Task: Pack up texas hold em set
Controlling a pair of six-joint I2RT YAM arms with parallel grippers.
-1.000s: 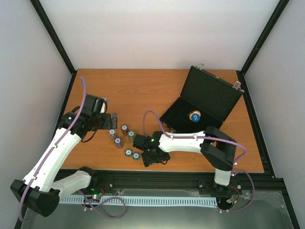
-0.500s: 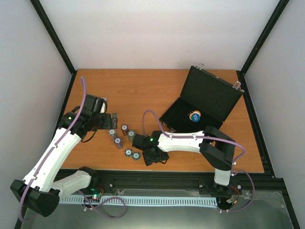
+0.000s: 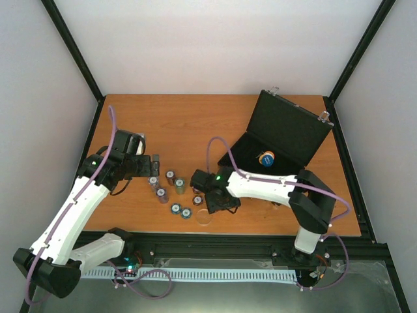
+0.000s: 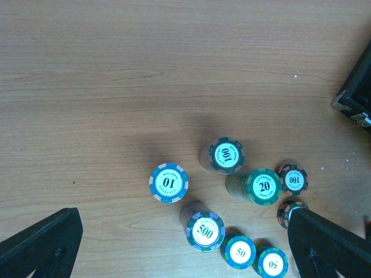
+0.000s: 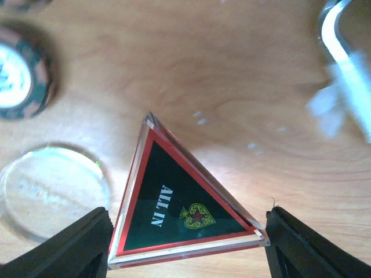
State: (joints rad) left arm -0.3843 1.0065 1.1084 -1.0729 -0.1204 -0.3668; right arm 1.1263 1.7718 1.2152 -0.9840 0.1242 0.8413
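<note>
You have the desk [image 3: 195, 124] walled in white on 3 sides, with black frame posts rising at the corners behind the case [image 3: 290, 127]. The case stands open at the far right of the desk, its lid tilted back toward the right wall. Your widest stretch of open wood therefore runs left of the case along the far edge. In front of the case, your right arm's elbow and forearm take up the near edge.

In the base of the case lies the blue round disc [image 3: 265, 158].

Your right end effector [image 5: 188, 231] is clamped on the dark triangular token [image 5: 174, 197], with 1 finger against each lower corner; the face reads ALL IN. It sits just left of the case's near corner. Whether the token is off the wood, I cannot tell.

Further left of the case, well apart from it, 8 small stacks of poker chips [image 4: 226, 155] stand in a loose cluster. A clear round disc [image 3: 204, 217] lies flat between that cluster and the case, toward the near edge and just beside the token.

Your left end effector [image 4: 184, 231] hovers over the side of the cluster farthest from the case. Its fingers are spread wide with nothing gripped, and the chips stand between it and the case.
</note>
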